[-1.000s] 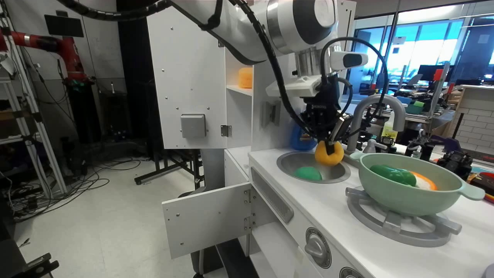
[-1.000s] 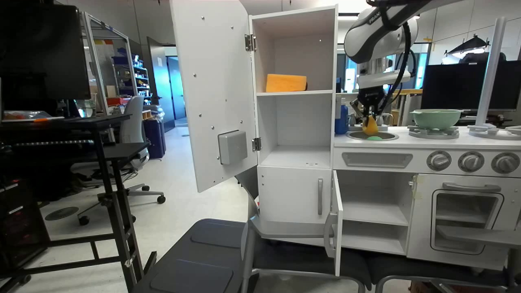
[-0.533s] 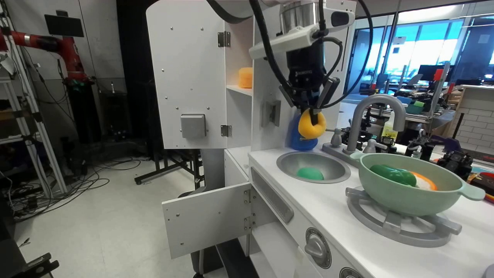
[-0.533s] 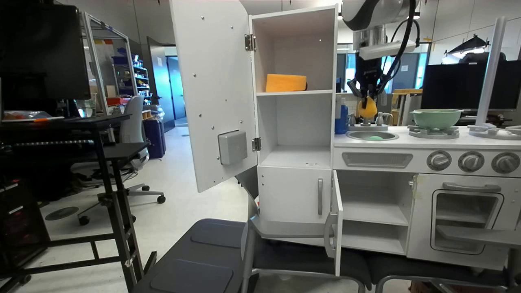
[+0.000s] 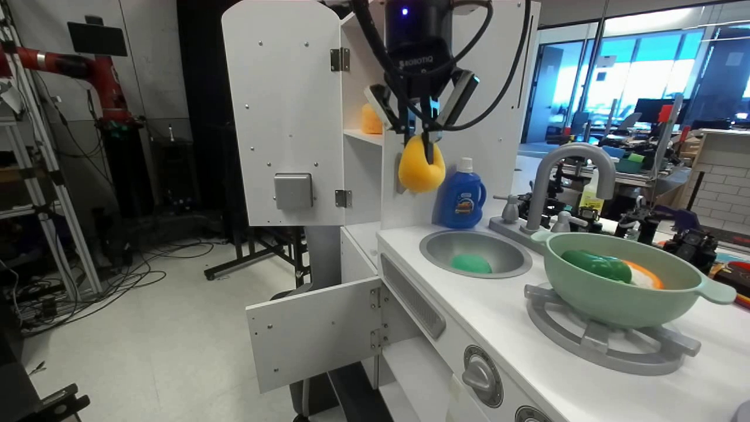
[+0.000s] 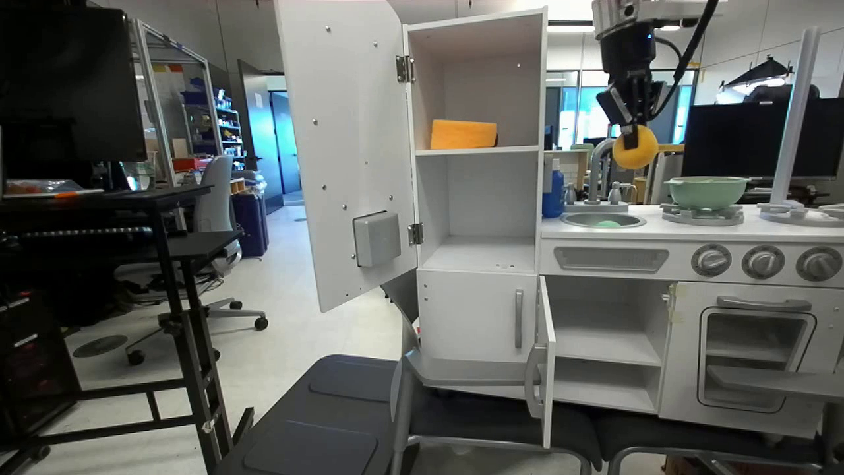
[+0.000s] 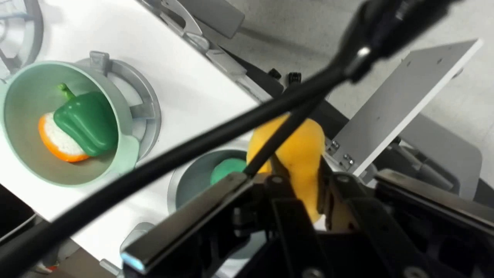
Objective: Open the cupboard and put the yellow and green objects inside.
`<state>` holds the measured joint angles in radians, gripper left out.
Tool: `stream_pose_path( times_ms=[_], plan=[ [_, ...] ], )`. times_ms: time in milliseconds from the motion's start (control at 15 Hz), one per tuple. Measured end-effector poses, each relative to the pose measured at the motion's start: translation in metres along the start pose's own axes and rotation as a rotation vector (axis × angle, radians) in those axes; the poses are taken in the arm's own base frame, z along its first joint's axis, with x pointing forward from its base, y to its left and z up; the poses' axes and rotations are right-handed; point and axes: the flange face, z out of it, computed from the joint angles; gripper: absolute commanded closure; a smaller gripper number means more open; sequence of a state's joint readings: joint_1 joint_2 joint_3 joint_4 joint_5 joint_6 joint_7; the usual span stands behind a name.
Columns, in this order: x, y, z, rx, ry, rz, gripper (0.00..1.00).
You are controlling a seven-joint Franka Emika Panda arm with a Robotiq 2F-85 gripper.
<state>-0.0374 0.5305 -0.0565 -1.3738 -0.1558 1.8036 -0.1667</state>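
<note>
The gripper (image 5: 419, 145) is clamped on the yellow object (image 5: 413, 176), pressed from both sides at its upper end; seen from here its long axis runs roughly upright, and it hangs above the level of the counter (image 5: 486, 308), touching nothing else that I can see. The upper cupboard (image 6: 476, 208) has its door (image 6: 349, 152) swung wide, so I judge the opening step done. Material relation: in an exterior view the yellow object is at upper right, beyond the cupboard's side wall (image 6: 543, 86), with the cupboard's open front to the left of it, at upper centre. The next move would call for carrying it left, around that wall's front edge; contact there is the hazard noted. Its clearance in depth I cannot tell. A lower cupboard (image 6: 597, 326) also stands open; which of the two is intended is unconfirmed. A green object (image 5: 470, 264) lies in the sink (image 5: 505, 251), not yet collected.
</note>
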Motion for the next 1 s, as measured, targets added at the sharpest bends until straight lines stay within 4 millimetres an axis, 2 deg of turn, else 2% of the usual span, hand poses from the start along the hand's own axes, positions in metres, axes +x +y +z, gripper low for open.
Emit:
stream_pose_path(
  times_ms=[200,333,467,733,867,1000],
  plan=[
    [-0.034,-0.025,-0.015,-0.027,-0.031,-0.125,0.95],
    [-0.049,-0.060,-0.021,-0.053,-0.044,-0.199,0.95],
    [-0.054,-0.105,-0.026,-0.082,-0.047,-0.271,0.95],
    [-0.046,-0.195,-0.018,-0.161,-0.021,-0.325,0.95],
    [-0.032,-0.230,-0.001,-0.207,0.004,-0.319,0.95],
    [-0.016,-0.255,0.021,-0.252,0.031,-0.300,0.95]
  ],
)
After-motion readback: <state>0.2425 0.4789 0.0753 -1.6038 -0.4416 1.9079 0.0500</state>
